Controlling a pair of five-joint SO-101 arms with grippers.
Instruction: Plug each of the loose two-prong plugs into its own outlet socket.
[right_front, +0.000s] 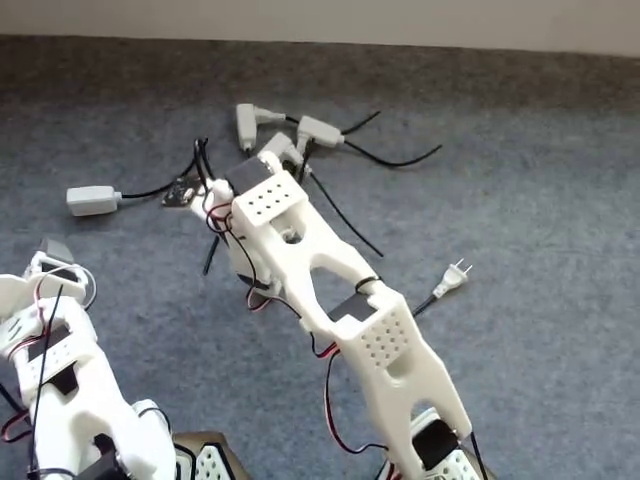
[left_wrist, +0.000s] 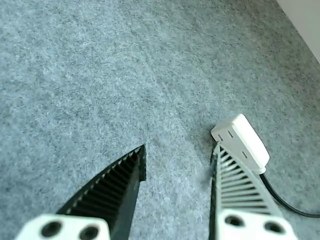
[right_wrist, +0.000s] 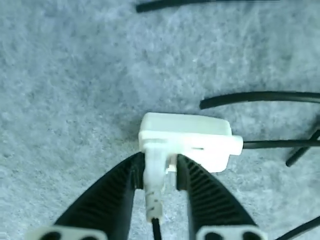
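My right gripper (right_wrist: 157, 162) is shut on a white two-prong plug (right_wrist: 154, 175), which stands pushed against a white outlet socket (right_wrist: 185, 134) on the grey carpet. In the high view this socket (right_front: 283, 152) lies hidden under the long right arm. My left gripper (left_wrist: 179, 150) hangs open over bare carpet, one finger beside another white socket (left_wrist: 240, 140), which appears at the far left from above (right_front: 92, 200). A loose plug (right_front: 455, 272) with bare prongs lies to the right of the right arm.
Three more white sockets (right_front: 247, 122) (right_front: 320, 131) lie at the back with black cables trailing right and forward. A small dark piece (right_front: 180, 192) of the right arm sits above the cable near the left socket. A pale wall edges the carpet at the back.
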